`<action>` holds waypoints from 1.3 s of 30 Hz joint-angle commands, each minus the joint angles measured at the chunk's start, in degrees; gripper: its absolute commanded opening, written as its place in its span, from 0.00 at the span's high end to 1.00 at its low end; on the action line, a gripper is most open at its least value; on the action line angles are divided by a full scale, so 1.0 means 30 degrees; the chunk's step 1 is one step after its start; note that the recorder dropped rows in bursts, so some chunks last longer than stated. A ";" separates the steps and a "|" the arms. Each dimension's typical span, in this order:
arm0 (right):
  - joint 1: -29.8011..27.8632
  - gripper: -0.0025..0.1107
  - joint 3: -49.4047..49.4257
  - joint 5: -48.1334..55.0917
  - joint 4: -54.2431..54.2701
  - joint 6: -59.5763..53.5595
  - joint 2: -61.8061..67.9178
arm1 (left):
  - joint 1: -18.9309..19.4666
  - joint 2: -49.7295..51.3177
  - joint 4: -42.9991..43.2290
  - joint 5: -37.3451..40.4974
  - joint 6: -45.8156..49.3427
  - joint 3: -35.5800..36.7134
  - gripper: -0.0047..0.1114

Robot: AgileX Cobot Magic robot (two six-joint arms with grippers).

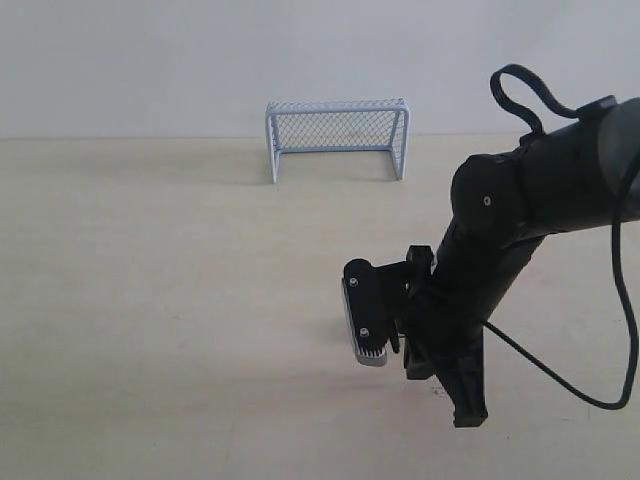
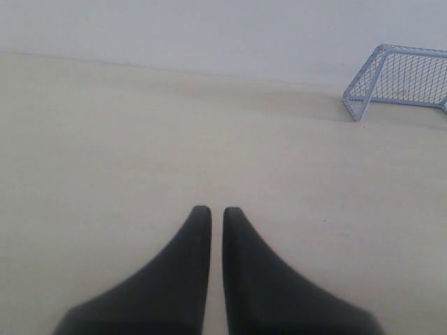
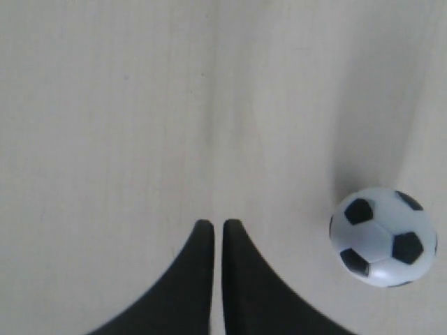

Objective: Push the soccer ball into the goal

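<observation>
The soccer ball (image 3: 383, 237), white with black patches, shows only in the right wrist view, lying on the table beside my right gripper (image 3: 213, 223) and a short way off from its fingers. That gripper is shut with nothing in it. In the exterior view it (image 1: 470, 412) points down at the table at the right front, and the arm hides the ball. The goal (image 1: 337, 135) stands upright at the back middle of the table, its mouth facing the front. My left gripper (image 2: 211, 209) is shut and empty, well above bare table, with the goal (image 2: 398, 80) far ahead of it.
The pale wooden table (image 1: 150, 300) runs back to a white wall (image 1: 130, 60). A black cable (image 1: 560, 375) loops down from the right arm (image 1: 530, 190) to the table's right side. The left arm is out of the exterior view.
</observation>
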 commanded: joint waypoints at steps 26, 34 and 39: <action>0.0027 0.98 0.0004 0.1298 -0.0057 0.0287 -0.0203 | 0.0037 -0.0042 -0.0087 -0.0112 -0.0160 -0.0071 0.91; 0.0027 0.98 0.0004 0.1730 -0.0023 0.0236 -0.0203 | 0.0037 -0.0042 -0.0087 -0.0112 -0.0160 -0.0071 0.91; 0.0027 0.98 0.0004 0.1271 -0.0271 -0.0479 -0.0115 | 0.0037 -0.0042 -0.0087 -0.0112 -0.0160 -0.0071 0.91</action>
